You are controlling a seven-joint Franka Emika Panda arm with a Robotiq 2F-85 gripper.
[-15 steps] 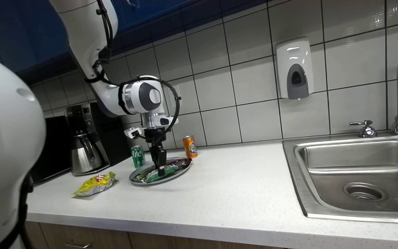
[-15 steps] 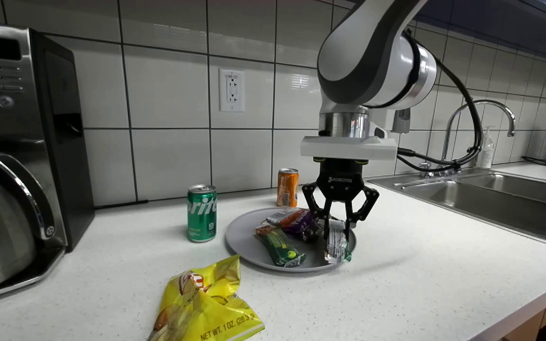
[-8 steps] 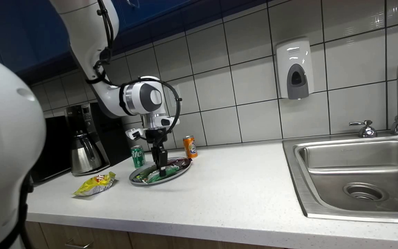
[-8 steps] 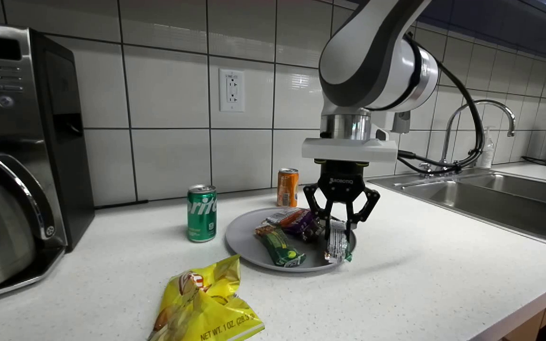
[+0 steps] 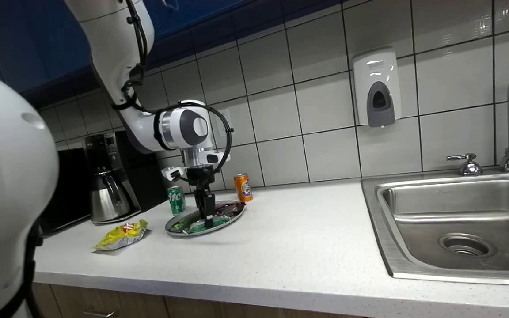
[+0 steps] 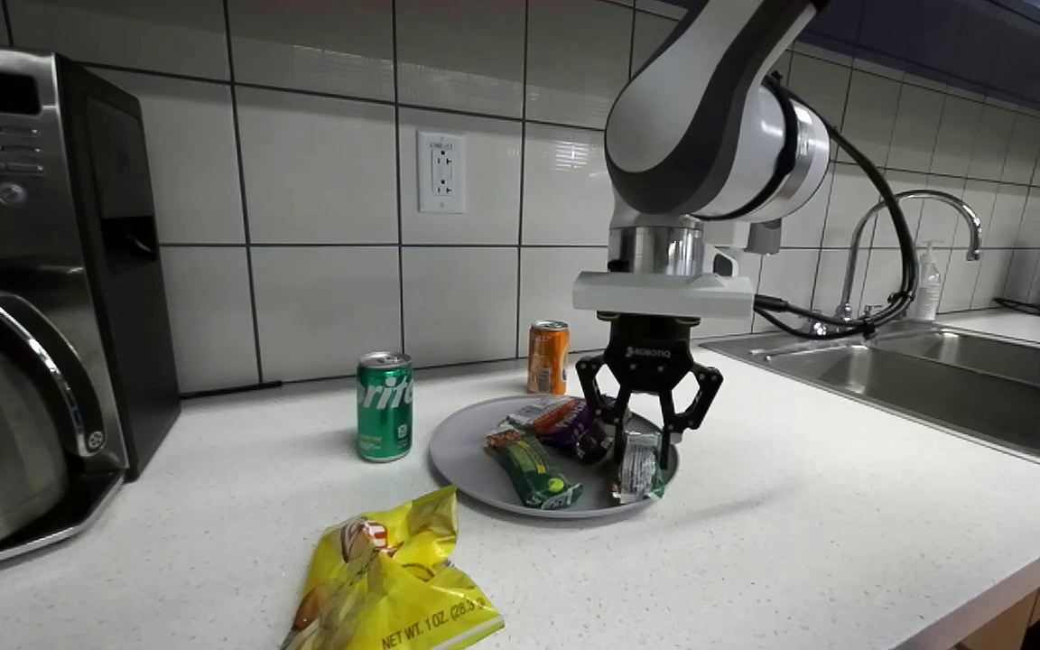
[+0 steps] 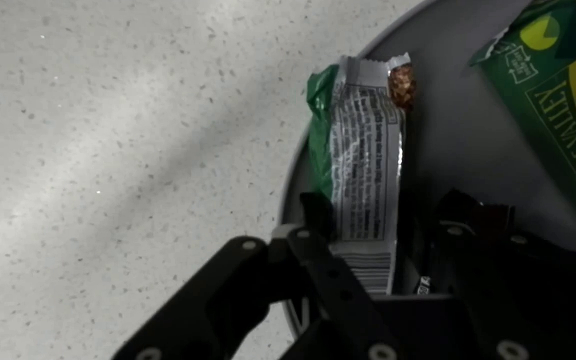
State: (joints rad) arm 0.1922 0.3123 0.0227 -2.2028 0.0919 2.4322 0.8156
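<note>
Wrist view — the snack bar (image 7: 365, 150) lies on the plate (image 7: 468, 130), near its rim, with the pincer (image 7: 365, 217) spread either side — long axis running through the gap

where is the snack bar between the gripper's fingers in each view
Exterior view: snack bar left of centre, below mid-height, partly hidden by the gripper.
Exterior view: snack bar right of centre, below mid-height, straddled by the gripper.
Wrist view: snack bar just right of centre, silver back showing.
Shared landmark: the gray plate, under the snack bar in all three.
</note>
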